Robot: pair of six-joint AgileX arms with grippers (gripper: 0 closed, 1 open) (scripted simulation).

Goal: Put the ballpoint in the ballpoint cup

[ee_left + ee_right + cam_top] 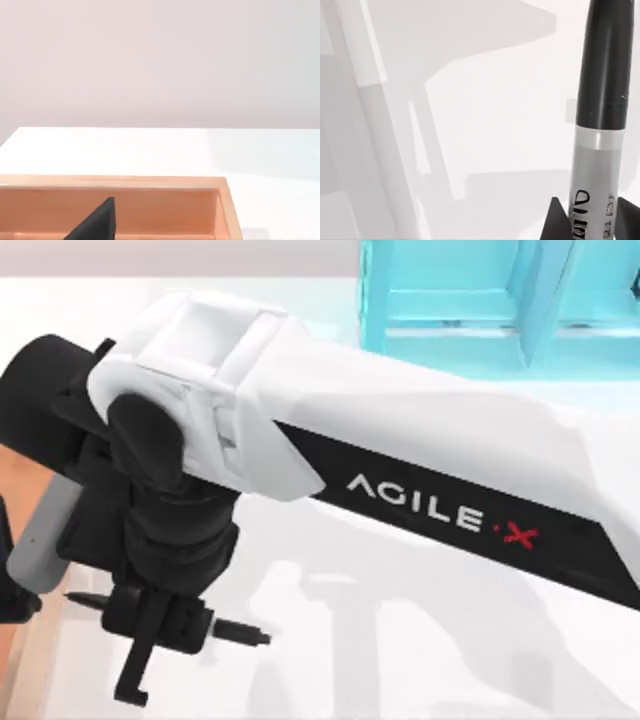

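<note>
Top view: toward 9 o'clock a wooden tray point(20, 490) is glimpsed; at 7 o'clock the ballpoint point(240, 632) is clamped crosswise by the right gripper point(165, 625), probably lifted so it can be carried cupward. The left gripper point(95, 225) is parked over the tray.

simulated tabletop | plain white table point(400, 640) | cyan shelf unit point(470, 300) | wooden tray point(150, 210)

Ballpoint point(600, 125): glossy black plastic barrel, satin silver-grey printed middle band. Table point(495, 125): smooth matt white. Tray point(150, 210): pale wood, smooth, faint grain. Right arm point(420, 440): smooth white plastic shell, matt black wrist. Shelf unit point(480, 300): cyan, glossy
</note>
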